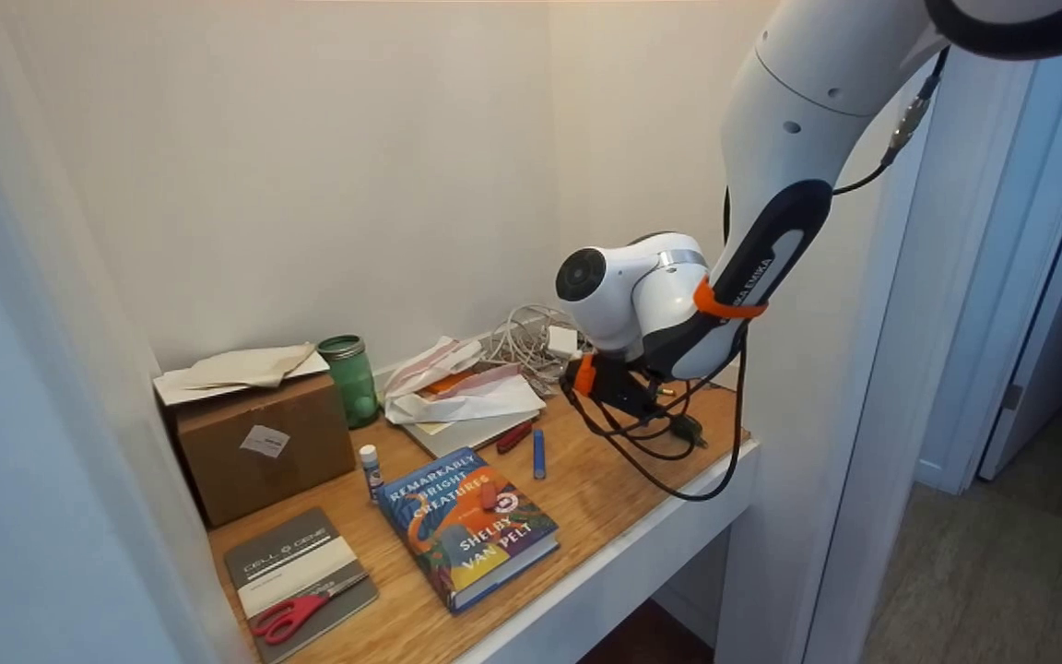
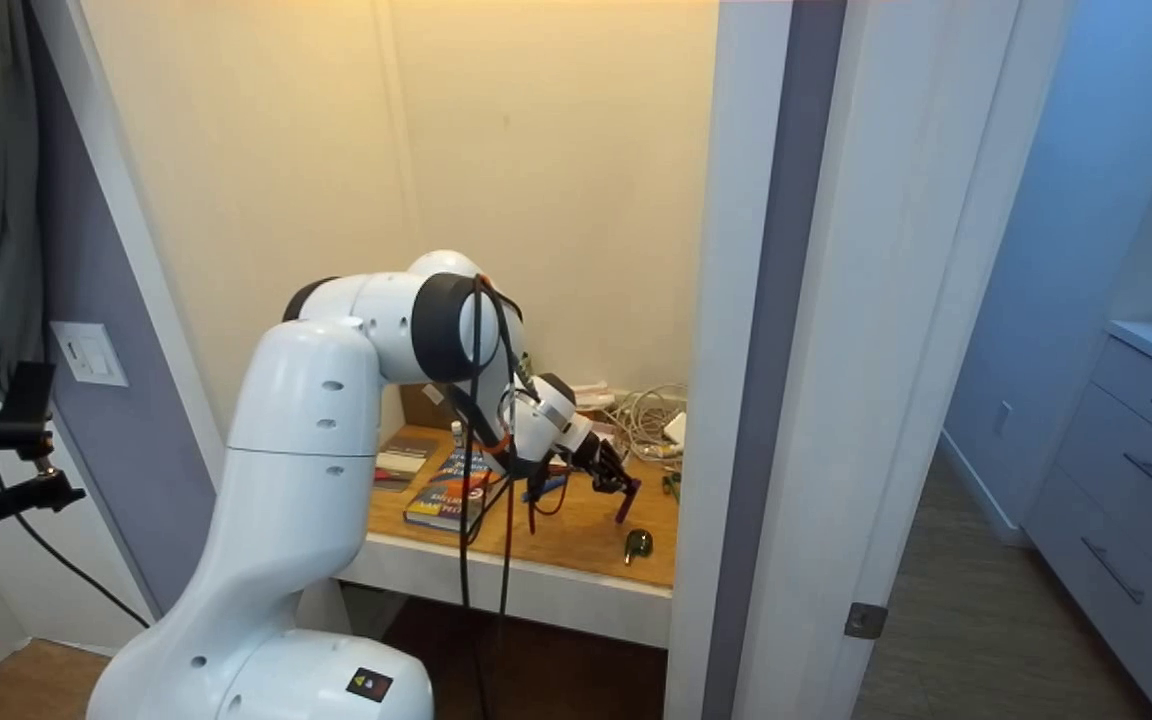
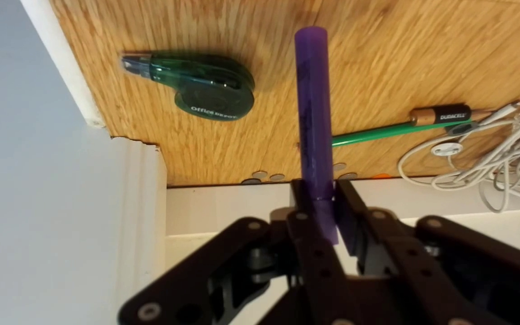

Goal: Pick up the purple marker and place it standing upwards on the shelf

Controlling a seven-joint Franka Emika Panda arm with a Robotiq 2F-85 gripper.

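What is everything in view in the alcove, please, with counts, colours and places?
Marker: 1, purple, between fingers
Shelf: 1, brown, in alcove
Book: 1, multicoloured, on shelf
Booklet: 1, grey, beside book
Scissors: 1, red handles, on booklet
Glue stick: 1, white cap, by book
Box: 1, brown, on shelf
Papers: several, pale, on box
Jar: 1, green, beside box
Pen: 1, blue, near book
Unclear item: 1, red, near pen
Wrapping: 1 heap, white, on grey slab
Cables: several, white, at back
Block: 1, white, among cables
Battery: 1, black-copper, near cables
Stick: 1, green, beside battery
Coins: several, grey, by wall
Correction tape: 1, green, near front edge
Arm: 1, mostly white, over shelf
Fingers: 2, black, gripping marker
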